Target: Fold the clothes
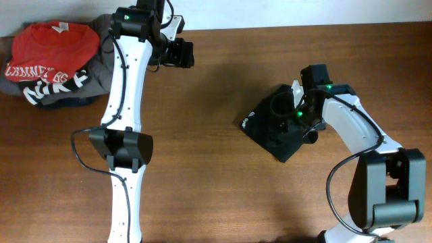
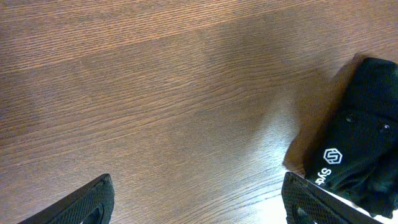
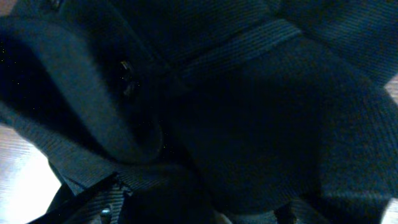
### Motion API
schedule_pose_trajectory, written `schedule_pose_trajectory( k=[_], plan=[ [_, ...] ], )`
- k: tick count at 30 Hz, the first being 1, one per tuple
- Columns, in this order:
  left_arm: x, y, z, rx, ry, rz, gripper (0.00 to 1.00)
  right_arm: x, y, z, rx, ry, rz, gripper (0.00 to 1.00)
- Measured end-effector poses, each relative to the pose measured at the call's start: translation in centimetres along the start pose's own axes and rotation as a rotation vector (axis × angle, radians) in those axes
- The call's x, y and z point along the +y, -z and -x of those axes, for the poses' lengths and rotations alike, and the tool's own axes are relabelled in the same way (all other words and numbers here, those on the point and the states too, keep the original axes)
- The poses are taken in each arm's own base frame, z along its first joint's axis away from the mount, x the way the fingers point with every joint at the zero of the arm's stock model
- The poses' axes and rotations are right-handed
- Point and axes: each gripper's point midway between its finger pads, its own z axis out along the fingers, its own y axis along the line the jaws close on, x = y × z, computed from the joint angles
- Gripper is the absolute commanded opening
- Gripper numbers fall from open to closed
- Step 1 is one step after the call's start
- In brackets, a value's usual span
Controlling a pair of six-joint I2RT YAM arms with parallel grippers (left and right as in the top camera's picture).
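Lying at the right of the desk point(image 1: 202, 175), the black garment point(image 1: 270, 131) sits under the right gripper point(image 1: 297, 113). From the left wrist, the left gripper point(image 2: 199, 208) stands apart above bare wood. From the right wrist, the fingers point(image 3: 93, 202) look apart, close against the dark fabric.

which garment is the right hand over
The black garment with the small white logo, lying alone beneath the right hand. The red shirt and grey garment sit piled far off to the left.
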Motion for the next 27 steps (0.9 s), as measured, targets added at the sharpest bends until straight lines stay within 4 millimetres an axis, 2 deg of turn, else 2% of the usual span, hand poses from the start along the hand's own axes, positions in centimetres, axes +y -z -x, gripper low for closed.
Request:
schedule_pose_trajectory(
  k=[4,8,9,11,15,18,21,26,27],
  plan=[
    [0.0,0.0,0.0,-0.001,0.0,0.0,0.86,0.4,0.0,-0.5,0.019,0.003,0.023,0.56],
    [0.0,0.0,0.0,-0.001,0.0,0.0,0.86,0.7,0.1,-0.8,0.031,-0.01,0.038,0.46],
    [0.0,0.0,0.1,-0.002,-0.001,0.0,0.86,0.8,0.2,-0.8,0.032,-0.01,0.042,0.38],
    [0.0,0.0,0.1,-0.004,-0.001,0.0,0.86,0.9,0.6,-1.1,0.035,-0.015,0.046,0.32],
    [0.0,0.0,0.1,-0.004,-0.001,0.0,0.86,1.1,2.1,-1.5,0.037,-0.029,0.049,0.32],
    [0.0,0.0,0.1,-0.005,-0.001,0.0,0.86,1.4,3.7,-1.6,0.02,-0.031,0.05,0.27],
    [0.0,0.0,0.1,-0.005,-0.001,0.0,0.86,1.5,4.6,-2.4,0.038,-0.029,0.052,0.05],
    [0.0,0.0,0.1,-0.005,-0.001,0.0,0.86,1.7,4.6,-3.3,0.076,-0.043,0.065,0.04],
    [0.0,0.0,0.1,-0.005,-0.001,0.0,0.86,1.8,4.5,-3.4,0.078,-0.043,0.066,0.11]
  ],
)
